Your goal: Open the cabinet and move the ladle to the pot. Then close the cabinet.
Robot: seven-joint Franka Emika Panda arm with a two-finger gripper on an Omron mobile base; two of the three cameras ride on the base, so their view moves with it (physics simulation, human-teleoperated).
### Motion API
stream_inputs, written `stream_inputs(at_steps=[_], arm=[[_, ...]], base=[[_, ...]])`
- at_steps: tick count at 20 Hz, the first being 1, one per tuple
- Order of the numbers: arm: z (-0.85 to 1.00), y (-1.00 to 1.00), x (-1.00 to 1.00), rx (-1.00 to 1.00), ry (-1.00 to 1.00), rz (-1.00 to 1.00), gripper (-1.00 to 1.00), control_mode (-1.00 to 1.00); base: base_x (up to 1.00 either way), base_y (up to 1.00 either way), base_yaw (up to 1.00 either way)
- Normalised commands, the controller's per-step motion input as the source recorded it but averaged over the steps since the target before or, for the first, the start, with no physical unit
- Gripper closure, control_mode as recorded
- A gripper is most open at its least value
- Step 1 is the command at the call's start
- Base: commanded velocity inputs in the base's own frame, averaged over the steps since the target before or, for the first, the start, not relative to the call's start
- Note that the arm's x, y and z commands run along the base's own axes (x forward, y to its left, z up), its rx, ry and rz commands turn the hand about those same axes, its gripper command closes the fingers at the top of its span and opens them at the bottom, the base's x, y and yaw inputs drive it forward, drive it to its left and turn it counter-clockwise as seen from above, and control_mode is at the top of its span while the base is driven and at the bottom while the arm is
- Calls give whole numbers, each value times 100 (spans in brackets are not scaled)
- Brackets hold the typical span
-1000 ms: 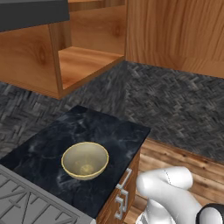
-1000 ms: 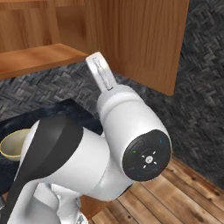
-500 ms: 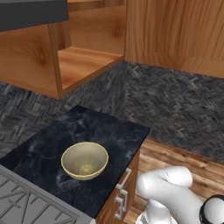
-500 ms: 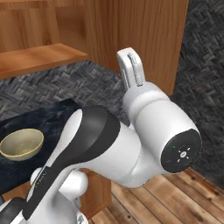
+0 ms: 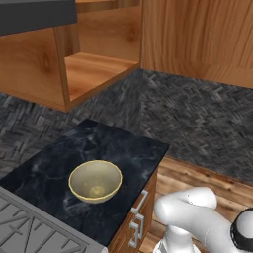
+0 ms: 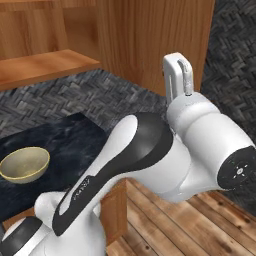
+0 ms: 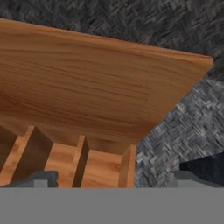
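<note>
The wall-hung wooden cabinet [image 5: 99, 69] stands open, its bare shelf and plain interior showing. A broad wooden panel [image 5: 197, 34] beside the opening looks like its swung-out door [image 6: 150, 40]. In the hand view my gripper [image 7: 117, 179] is open with nothing between its fingertips [image 7: 41, 177], and it looks sideways at the panel and into the open cabinet. In the right base view my hand [image 6: 177, 75] is raised in front of the panel's lower edge. The ladle and the pot are out of view.
A yellowish-beige bowl [image 5: 95, 180] sits on the dark marble counter [image 5: 123, 148]. A grey stove top [image 5: 29, 232] lies at the lower left. Under-counter drawers with silver handles [image 5: 138, 217] face the wooden floor [image 5: 207, 178]. A dark woven backsplash [image 5: 197, 118] runs behind.
In the right base view my arm has swung to the right, carrying the raised hand along the front of the wooden panel. Bowl, counter and cabinet have stayed put. The jaws stay open.
</note>
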Motion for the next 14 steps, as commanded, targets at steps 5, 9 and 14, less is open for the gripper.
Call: stream_inputs(at_steps=[5,9,14], arm=[[-5,-35,31,3,-1,0,-100,-100],[-16,-29,36,1,-2,3,-100,-100],[-16,-36,46,0,-5,5,-100,-100]], base=[[0,0,0],[0,0,0],[0,0,0]])
